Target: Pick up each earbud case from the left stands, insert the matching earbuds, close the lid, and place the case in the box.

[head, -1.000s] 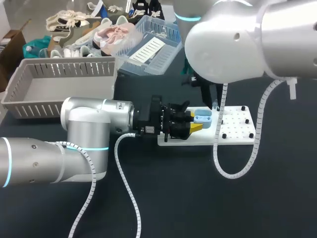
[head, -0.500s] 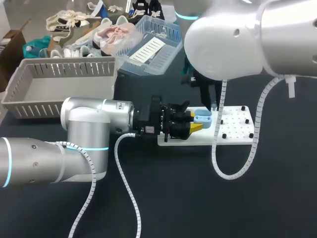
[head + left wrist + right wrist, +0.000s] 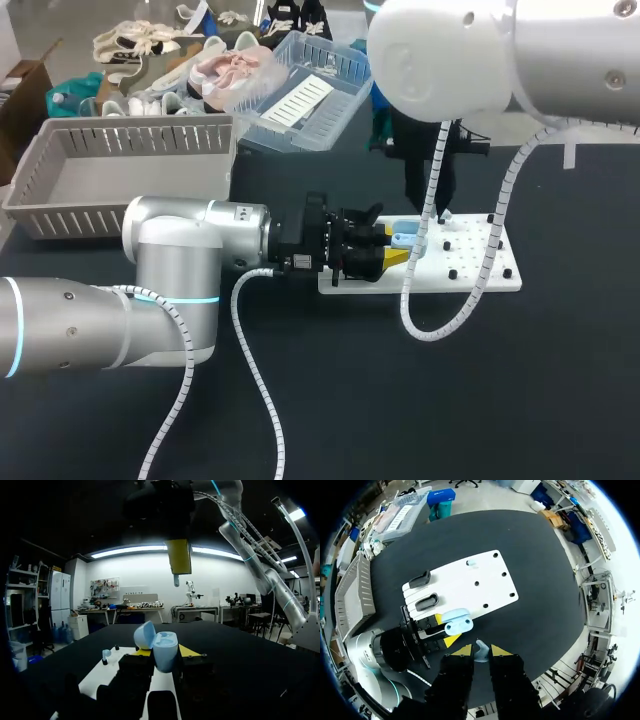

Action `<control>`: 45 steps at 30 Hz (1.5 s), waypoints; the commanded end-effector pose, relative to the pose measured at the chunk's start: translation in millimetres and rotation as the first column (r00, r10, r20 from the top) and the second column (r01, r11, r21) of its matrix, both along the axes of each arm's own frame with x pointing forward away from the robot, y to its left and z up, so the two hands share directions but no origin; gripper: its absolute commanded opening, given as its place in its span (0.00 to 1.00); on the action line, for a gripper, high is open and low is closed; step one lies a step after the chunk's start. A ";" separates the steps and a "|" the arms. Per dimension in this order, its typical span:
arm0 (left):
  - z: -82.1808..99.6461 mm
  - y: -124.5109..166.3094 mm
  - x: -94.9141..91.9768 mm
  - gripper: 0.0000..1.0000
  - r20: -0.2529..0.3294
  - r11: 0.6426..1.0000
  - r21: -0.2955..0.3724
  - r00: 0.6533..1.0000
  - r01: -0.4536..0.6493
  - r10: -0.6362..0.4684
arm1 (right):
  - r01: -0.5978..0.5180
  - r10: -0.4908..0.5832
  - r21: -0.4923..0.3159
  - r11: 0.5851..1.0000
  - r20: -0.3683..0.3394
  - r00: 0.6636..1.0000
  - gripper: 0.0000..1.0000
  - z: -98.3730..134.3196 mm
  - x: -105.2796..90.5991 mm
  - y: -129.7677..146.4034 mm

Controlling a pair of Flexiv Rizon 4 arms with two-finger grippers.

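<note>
**Open case held at the board, earbud held above it**

Your left gripper (image 3: 393, 252) is clamped on the open light-blue earbud case (image 3: 161, 649), at the edge of the white board (image 3: 485, 585) nearest your left arm. Only the left wrist view shows the raised lid's hollow. Your right gripper (image 3: 481, 650) pinches one earbud (image 3: 480, 655) above the case, apart from it. A second earbud (image 3: 472, 563) sits near the board's opposite edge. Black table (image 3: 330, 400) surrounds the board. The grey box (image 3: 120, 185) stands beyond, well apart.

I'm seeing the light-blue earbud case (image 3: 164, 652) and the earbud (image 3: 481, 652) gleaming as smooth glossy plastic. The white stand board (image 3: 460, 587) is looking matt, the black tabletop (image 3: 400, 400) dull, the slotted grey basket (image 3: 130, 140) moulded plastic.
</note>
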State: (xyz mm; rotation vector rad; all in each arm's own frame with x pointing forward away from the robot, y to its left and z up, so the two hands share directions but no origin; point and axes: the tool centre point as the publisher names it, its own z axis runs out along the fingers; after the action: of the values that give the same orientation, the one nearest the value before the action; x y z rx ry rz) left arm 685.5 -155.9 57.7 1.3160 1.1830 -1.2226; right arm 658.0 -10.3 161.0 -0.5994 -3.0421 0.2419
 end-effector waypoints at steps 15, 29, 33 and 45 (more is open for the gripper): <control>-0.7 -0.4 1.2 0.00 0.000 1.000 0.000 1.000 0.002 -0.002 | -0.001 0.000 0.036 0.999 0.019 1.000 0.00 -23.0 7.8 3.7; -0.7 -0.4 1.2 0.00 0.000 1.000 0.000 1.000 0.002 -0.002 | 0.000 -0.001 0.039 0.999 0.019 1.000 0.00 -41.6 12.4 1.9; -0.7 -0.4 1.2 0.00 0.000 1.000 0.000 1.000 0.002 -0.002 | 0.002 -0.002 0.039 0.999 0.016 1.000 0.00 -43.4 13.1 1.4; -0.7 -0.4 1.2 0.00 0.000 1.000 0.000 1.000 0.002 -0.002 | -0.017 0.017 0.038 0.999 0.016 1.000 0.00 -49.3 14.9 7.4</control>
State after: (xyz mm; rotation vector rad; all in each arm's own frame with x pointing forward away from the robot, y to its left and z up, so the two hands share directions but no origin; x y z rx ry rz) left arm 685.5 -155.9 57.7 1.3160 1.1831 -1.2226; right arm 671.7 -3.9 113.6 -0.5770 -3.0602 0.1767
